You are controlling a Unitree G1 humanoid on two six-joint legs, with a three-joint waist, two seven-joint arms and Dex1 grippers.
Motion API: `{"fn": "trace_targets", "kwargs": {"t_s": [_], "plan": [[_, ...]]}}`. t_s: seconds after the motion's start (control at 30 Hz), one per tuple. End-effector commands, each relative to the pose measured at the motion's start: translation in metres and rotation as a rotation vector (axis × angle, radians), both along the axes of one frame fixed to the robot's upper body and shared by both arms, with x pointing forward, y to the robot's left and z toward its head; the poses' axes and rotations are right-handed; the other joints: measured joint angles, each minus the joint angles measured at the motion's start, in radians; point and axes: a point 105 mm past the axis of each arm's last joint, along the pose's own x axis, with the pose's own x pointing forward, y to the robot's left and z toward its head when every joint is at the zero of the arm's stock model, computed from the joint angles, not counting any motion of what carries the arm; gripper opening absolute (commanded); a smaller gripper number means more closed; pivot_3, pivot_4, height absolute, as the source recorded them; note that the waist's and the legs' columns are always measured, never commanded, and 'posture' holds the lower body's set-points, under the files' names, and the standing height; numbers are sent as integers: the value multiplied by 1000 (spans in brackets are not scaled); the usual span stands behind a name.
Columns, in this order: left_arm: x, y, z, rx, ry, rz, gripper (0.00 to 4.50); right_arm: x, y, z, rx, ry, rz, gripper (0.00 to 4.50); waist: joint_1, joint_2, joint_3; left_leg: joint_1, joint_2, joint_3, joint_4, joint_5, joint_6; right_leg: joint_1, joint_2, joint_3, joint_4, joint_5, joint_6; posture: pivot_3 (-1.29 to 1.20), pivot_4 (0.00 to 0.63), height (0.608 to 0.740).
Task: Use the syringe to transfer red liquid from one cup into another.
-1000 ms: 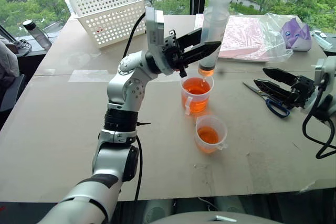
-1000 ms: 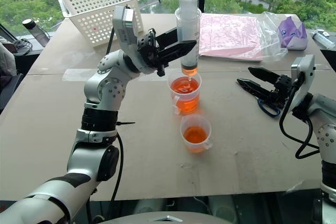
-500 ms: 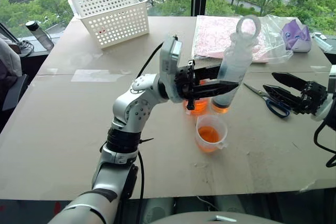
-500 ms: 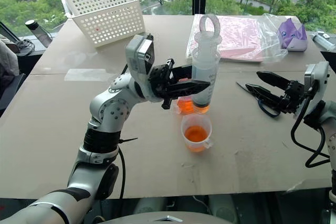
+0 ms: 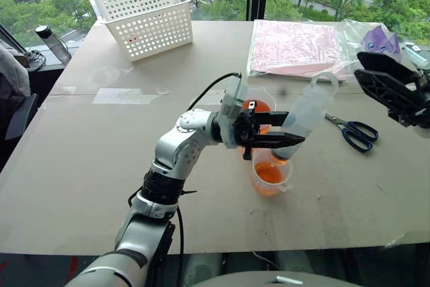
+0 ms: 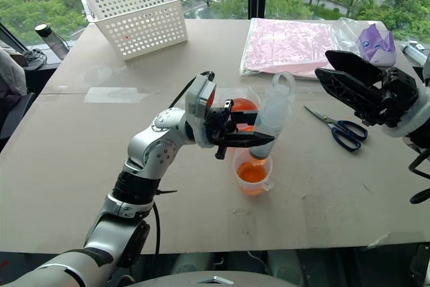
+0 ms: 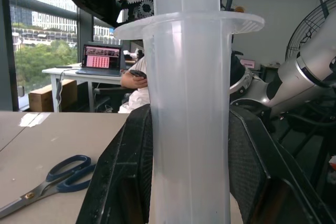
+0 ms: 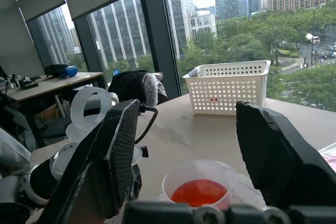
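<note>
— Where is the large translucent plastic syringe?

— Tilted, nozzle down over the shorter clear plastic cup holding orange-red liquid; the left gripper is clamped around its barrel.

— The taller clear measuring cup?

— Just behind, also holding red liquid.

— The right gripper?

— Raised above the blue-handled scissors, fingers spread, holding nothing.

We see orange-red liquid in clear cups and a translucent white syringe. The perforated basket is white, the scissors' handles blue, the sheet pink.
</note>
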Motion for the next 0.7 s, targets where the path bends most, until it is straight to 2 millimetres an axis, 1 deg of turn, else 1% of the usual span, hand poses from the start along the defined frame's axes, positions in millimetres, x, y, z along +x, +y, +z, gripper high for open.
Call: {"fn": "trace_targets", "kwargs": {"t_s": [0.03, 0.13, 0.27, 0.4, 0.57, 0.6, 0.67, 0.7], "plan": [[-3, -1, 1, -12, -45, -12, 1399, -22, 10, 12, -42, -43, 55, 3130, 0, 0, 0, 0, 0, 0, 0, 0, 0, 0, 0, 0, 0, 0, 0, 0, 150, 740], [-2, -3, -1, -9, -58, -5, 1399, -28, 19, 8, -92, -23, 80, 3130, 0, 0, 0, 0, 0, 0, 0, 0, 0, 0, 0, 0, 0, 0, 0, 0, 150, 740], [3, -8, -1, -15, -81, 41, 1399, -26, 29, -4, -139, 83, 55, 3130, 0, 0, 0, 0, 0, 0, 0, 0, 1, 0, 0, 0, 0, 0, 0, 0, 150, 740], [1, -10, -1, -24, -86, 51, 1399, -25, 33, -1, -135, 85, 23, 3130, 0, 0, 0, 0, 0, 0, 0, 0, 1, 0, 0, 0, 0, 0, 0, 0, 150, 740], [-2, -14, -2, -32, -66, 44, 1399, -26, 37, -1, -138, 101, 28, 3130, 0, 0, 0, 0, 0, 0, 0, 0, 1, 0, 0, 0, 0, 0, 0, 0, 150, 740], [-2, -15, -2, -35, -62, 44, 1399, -25, 38, -1, -134, 101, 30, 2628, 0, 0, 0, 0, 0, 0, 0, 0, 1, 0, 0, 0, 0, 0, 0, 0, 150, 740], [-2, -16, -2, -41, -54, 45, 1399, -25, 40, -1, -129, 106, 35, 1942, 0, 0, 0, 0, 0, 0, 0, 0, 1, 0, 0, 0, 0, 0, 0, 0, 150, 740], [-2, -16, -3, -39, -53, 46, 1399, -26, 41, -2, -138, 109, 44, 1429, 0, 0, 0, 0, 0, 0, 0, 0, 1, 0, 0, 0, 0, 0, 0, 0, 150, 740]]}}
